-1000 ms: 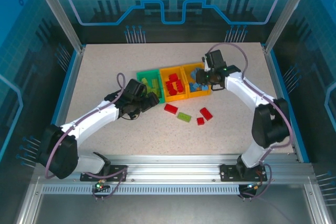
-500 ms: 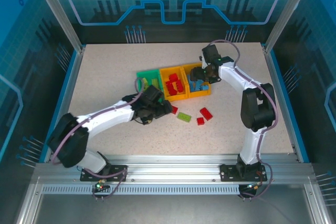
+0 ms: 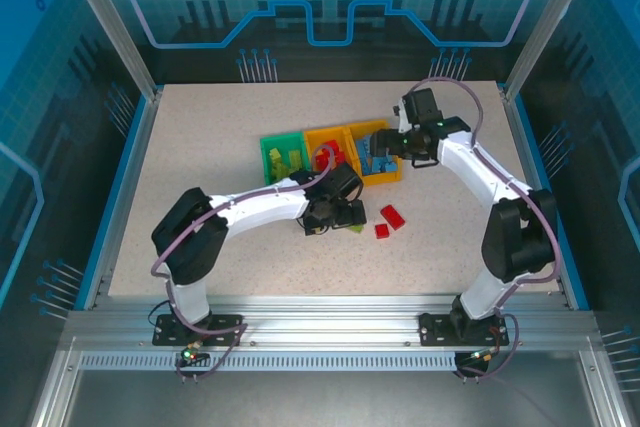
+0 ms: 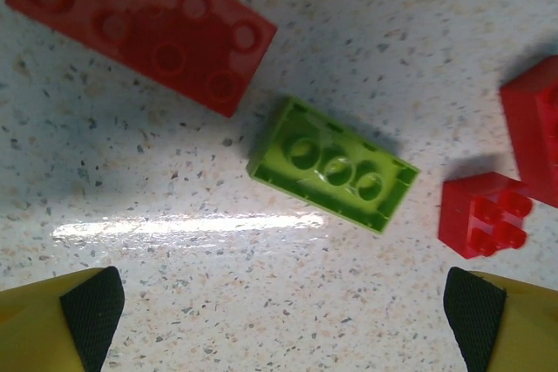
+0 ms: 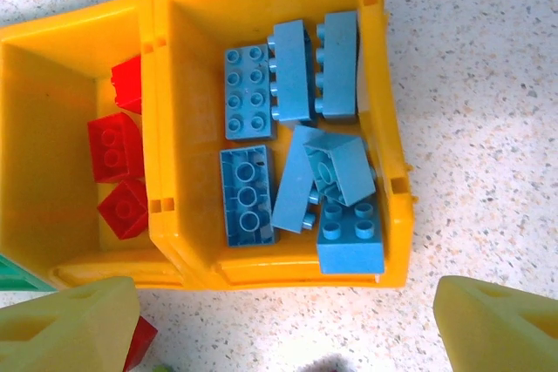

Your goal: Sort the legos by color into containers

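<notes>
My left gripper (image 4: 283,328) hangs open over the table, its fingertips (image 4: 91,320) wide apart and holding nothing. Just ahead of it lies a lime green lego (image 4: 331,163), with a long red lego (image 4: 144,23) to its upper left and a small red one (image 4: 484,215) to its right. From above, the left gripper (image 3: 345,215) covers the lime lego. My right gripper (image 5: 283,337) is open and empty at the near wall of the right orange container (image 5: 288,272), which holds several blue legos (image 5: 248,193). The middle orange container (image 5: 52,128) holds red legos (image 5: 113,145).
The green container (image 3: 268,145) stands left of the two orange ones in a row. Two loose red legos (image 3: 393,216) lie on the table right of the left gripper. A red lego (image 5: 139,341) sits beside the right gripper's left finger.
My left arm has swung right from beside the green container to over the loose legos. My right gripper has opened above the container of blue legos.
</notes>
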